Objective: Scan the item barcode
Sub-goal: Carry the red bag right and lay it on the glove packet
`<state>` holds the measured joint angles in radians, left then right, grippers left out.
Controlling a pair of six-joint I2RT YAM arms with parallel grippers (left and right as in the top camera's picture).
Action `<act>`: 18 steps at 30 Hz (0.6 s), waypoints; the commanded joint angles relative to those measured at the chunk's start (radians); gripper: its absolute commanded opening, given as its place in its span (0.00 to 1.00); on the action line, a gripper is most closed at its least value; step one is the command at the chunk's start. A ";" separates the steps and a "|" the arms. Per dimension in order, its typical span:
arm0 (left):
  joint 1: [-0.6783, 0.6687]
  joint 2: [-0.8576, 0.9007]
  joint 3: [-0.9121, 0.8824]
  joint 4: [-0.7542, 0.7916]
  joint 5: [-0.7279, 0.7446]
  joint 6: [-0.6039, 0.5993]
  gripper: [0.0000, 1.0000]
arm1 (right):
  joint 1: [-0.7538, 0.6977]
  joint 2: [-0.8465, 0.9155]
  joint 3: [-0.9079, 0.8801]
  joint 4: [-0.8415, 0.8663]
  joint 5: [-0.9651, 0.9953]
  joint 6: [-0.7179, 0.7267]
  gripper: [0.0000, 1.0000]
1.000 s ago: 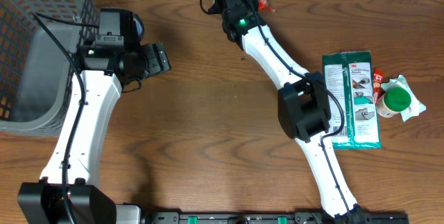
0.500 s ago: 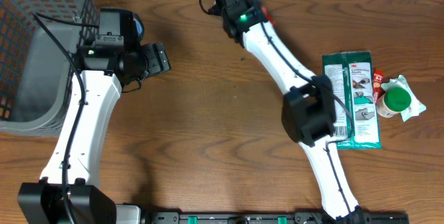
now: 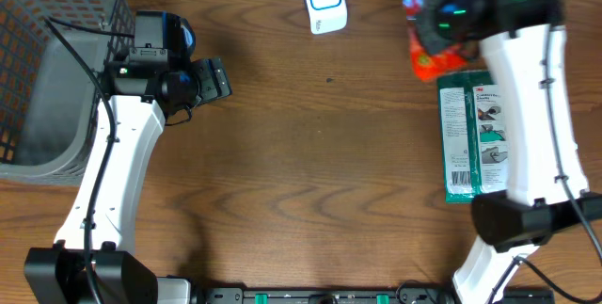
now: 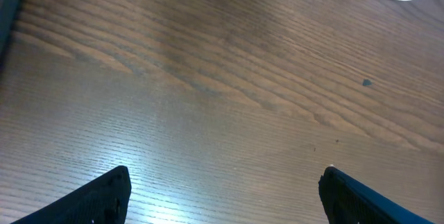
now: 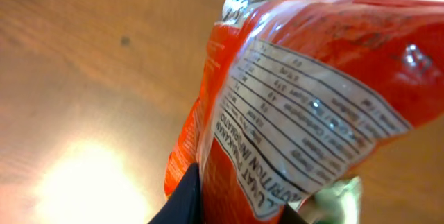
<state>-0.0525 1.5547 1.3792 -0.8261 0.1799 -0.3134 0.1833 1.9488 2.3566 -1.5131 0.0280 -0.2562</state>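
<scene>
Since the earlier frame the right arm has swung away to the right of the scanner [image 3: 324, 1], which now lies uncovered. The right gripper [image 5: 239, 207] is clenched on the red bag [image 3: 431, 59], held right of the scanner, label side to the wrist camera. The left gripper [image 4: 222, 196] hangs left of the scanner, jaws spread wide, holding nothing.

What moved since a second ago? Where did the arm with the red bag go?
The right gripper swung away from the white scanner toward the right side of the table, carrying the red snack bag with it, still clamped. The scanner, mostly hidden under the arm before, now shows fully. The left gripper, open, the green wipes pack and the basket stayed put.
</scene>
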 commanded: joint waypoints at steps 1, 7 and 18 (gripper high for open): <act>0.003 -0.011 0.012 0.000 -0.009 0.006 0.88 | -0.134 0.034 -0.017 -0.043 -0.215 0.054 0.01; 0.003 -0.011 0.012 0.000 -0.009 0.006 0.88 | -0.359 0.034 -0.246 -0.008 -0.305 0.054 0.01; 0.003 -0.011 0.012 0.000 -0.009 0.006 0.88 | -0.479 0.034 -0.668 0.335 -0.318 0.054 0.06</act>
<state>-0.0525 1.5547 1.3792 -0.8261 0.1799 -0.3134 -0.2794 1.9945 1.7271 -1.2114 -0.2516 -0.2108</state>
